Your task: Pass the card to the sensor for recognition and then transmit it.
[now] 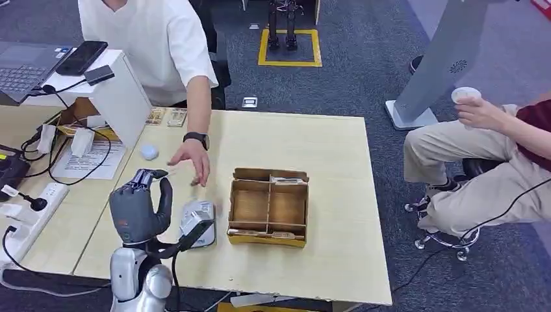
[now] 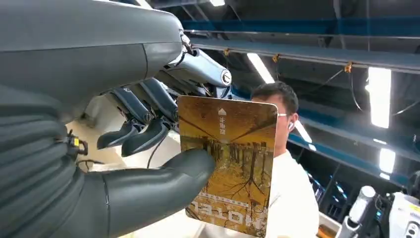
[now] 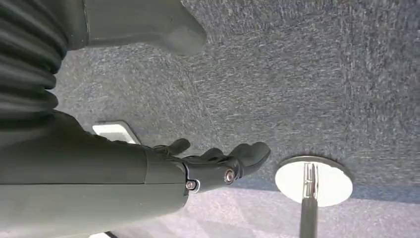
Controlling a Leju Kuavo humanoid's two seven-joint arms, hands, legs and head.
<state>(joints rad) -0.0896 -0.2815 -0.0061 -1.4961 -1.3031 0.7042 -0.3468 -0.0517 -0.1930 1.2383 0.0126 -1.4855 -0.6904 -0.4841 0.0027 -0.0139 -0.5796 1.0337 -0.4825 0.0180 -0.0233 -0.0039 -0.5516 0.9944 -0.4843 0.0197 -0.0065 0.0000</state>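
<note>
1. The card (image 2: 229, 163) looks thin, flat and stiff, surely light; its glossy face may be slippery, so a grip could let it slide or twist.
2. The left hand (image 1: 138, 207) holds it pinched near one edge, thumb on the printed face and fingers (image 2: 143, 124) behind. That hold suits it, leaving most of the face free for reading.
3. The card shows a golden-yellow picture of trees, with small white characters at one end and larger lettering at the other; its corners are rounded.
4. It is raised above the near left part of the bench (image 1: 338, 260), just beside the grey sensor (image 1: 197, 222).
5. The right hand (image 3: 218, 161) hangs over the carpet, fingers loosely curled, holding nothing.
</note>
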